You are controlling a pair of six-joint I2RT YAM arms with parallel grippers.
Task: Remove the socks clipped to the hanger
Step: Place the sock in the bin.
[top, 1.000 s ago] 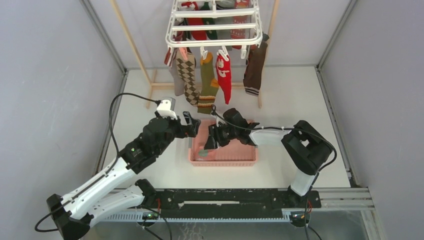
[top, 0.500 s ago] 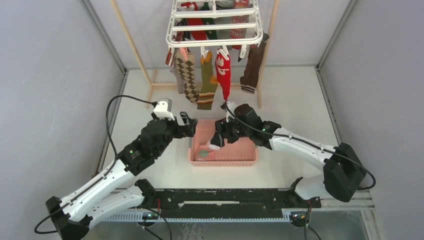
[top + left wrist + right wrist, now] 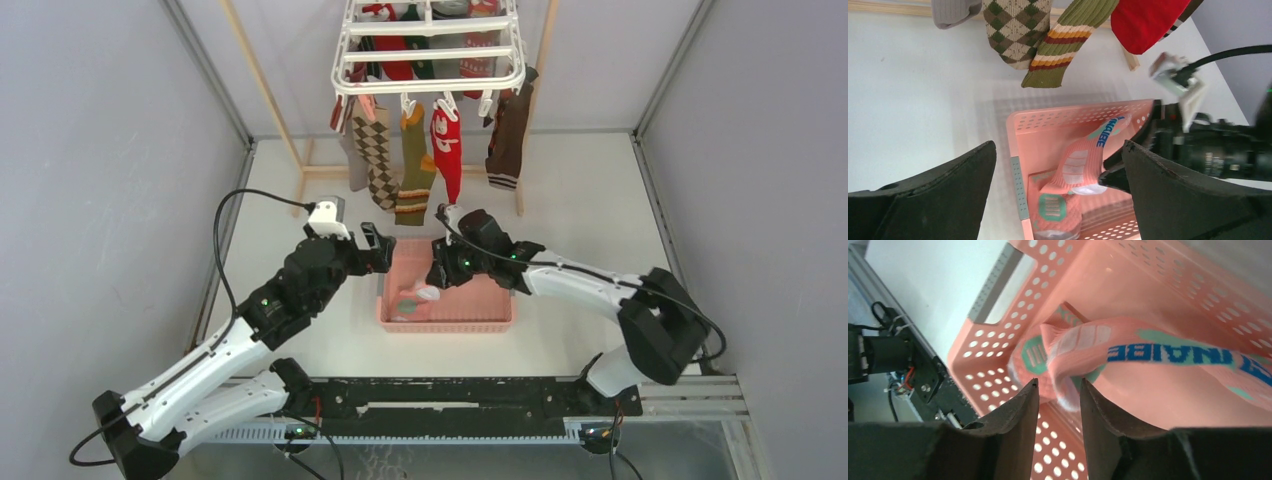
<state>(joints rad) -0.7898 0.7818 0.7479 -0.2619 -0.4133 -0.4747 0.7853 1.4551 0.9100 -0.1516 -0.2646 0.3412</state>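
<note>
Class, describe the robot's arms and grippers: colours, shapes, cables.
Left arm and right arm: white shells, black joints. A black cable loops off the left one; a white camera box sits at its wrist. The left gripper and right gripper each have two broad black fingers.

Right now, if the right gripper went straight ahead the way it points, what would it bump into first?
The pink sock in the basket. It lies right at the right gripper's tips, perhaps already touching.
</note>
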